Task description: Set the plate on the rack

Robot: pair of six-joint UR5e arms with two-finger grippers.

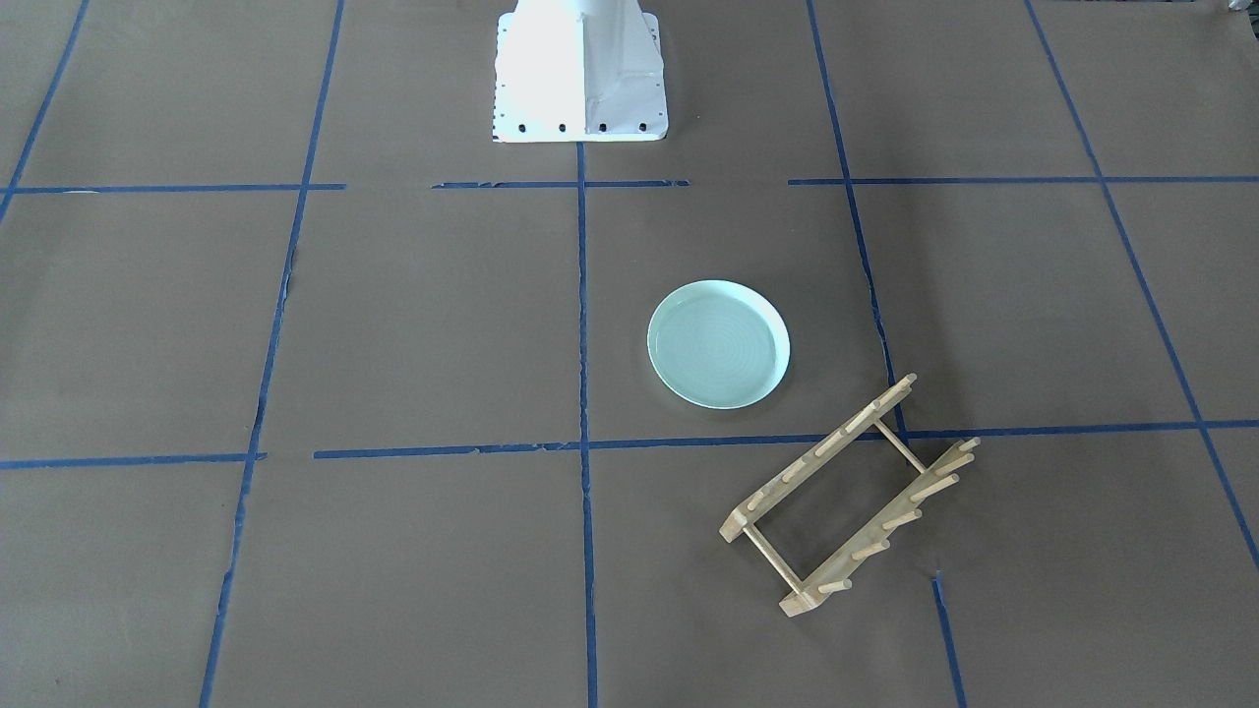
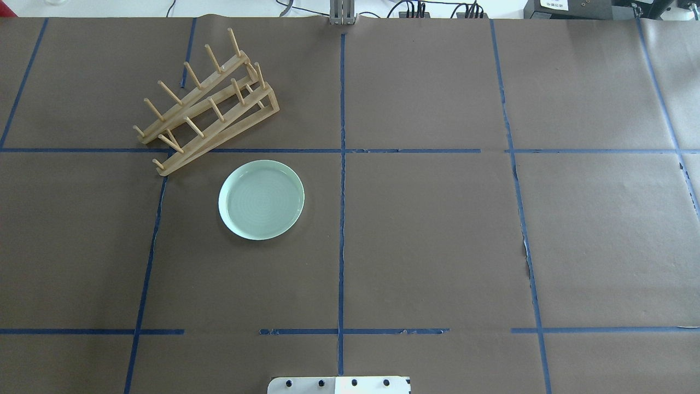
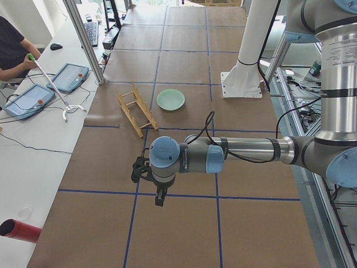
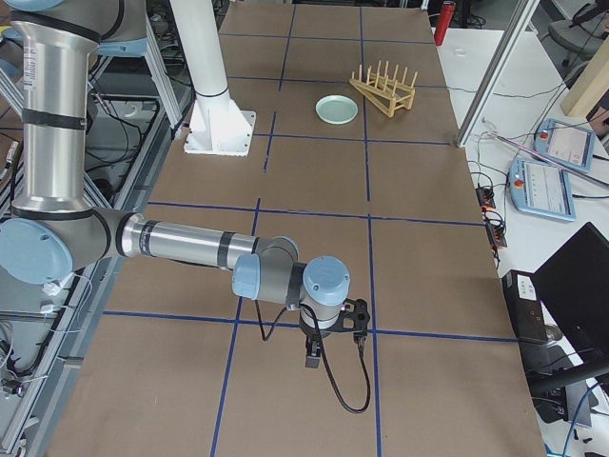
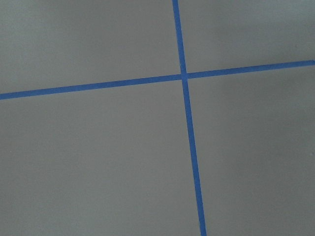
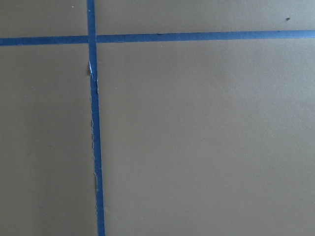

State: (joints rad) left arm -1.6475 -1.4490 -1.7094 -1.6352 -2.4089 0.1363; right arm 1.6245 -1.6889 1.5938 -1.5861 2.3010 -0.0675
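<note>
The bench (image 2: 437,246) presents a brown surface divided into squares by blue tape lines (image 2: 342,219). The plate (image 2: 261,200) lies flat on it, rim up, with the rack (image 2: 205,106) standing pegs-up at the plate's 11 o'clock in the overhead view (near, not touching). The left end effector (image 3: 160,196) and right end effector (image 4: 311,357) hang low over opposite ends of the bench, well apart from both items; whether either is wide or narrow cannot be told.

The rack (image 2: 224,134) crowds the plate (image 2: 261,200) on one side; its other sides lie open.
</note>
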